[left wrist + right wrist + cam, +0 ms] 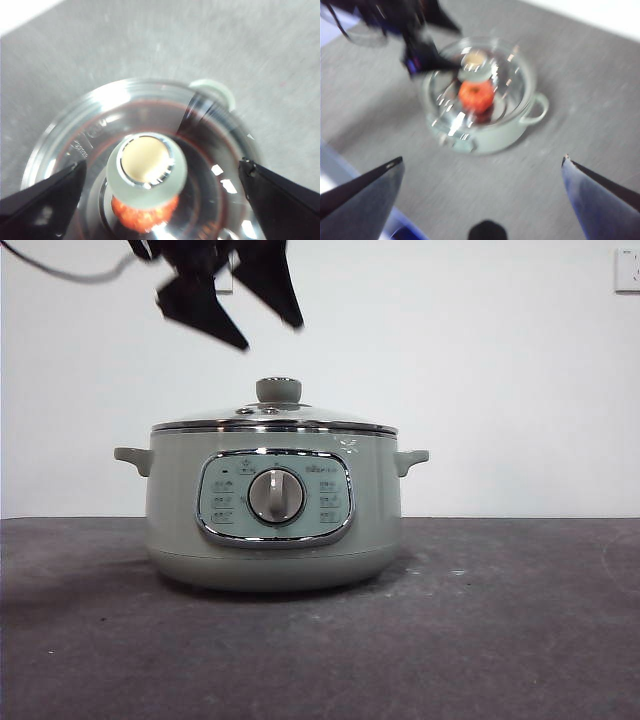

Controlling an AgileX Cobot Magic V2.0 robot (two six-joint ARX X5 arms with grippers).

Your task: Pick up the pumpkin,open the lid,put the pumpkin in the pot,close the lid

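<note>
The pot point(272, 530) sits on the bench point(500, 640) with the lid point(275, 420) seated and the pumpkin point(476, 96) inside, visible through the glass. The left end effector point(245, 315) hangs spread wide above the knob point(147, 167), empty; a straight rise avoids snagging it. The right end effector point(482, 197) waits wide and well clear. Nothing else crowds the pot.

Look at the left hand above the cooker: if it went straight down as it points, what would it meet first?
Probably the knob of the glass lid, centred between the open left hand.
</note>
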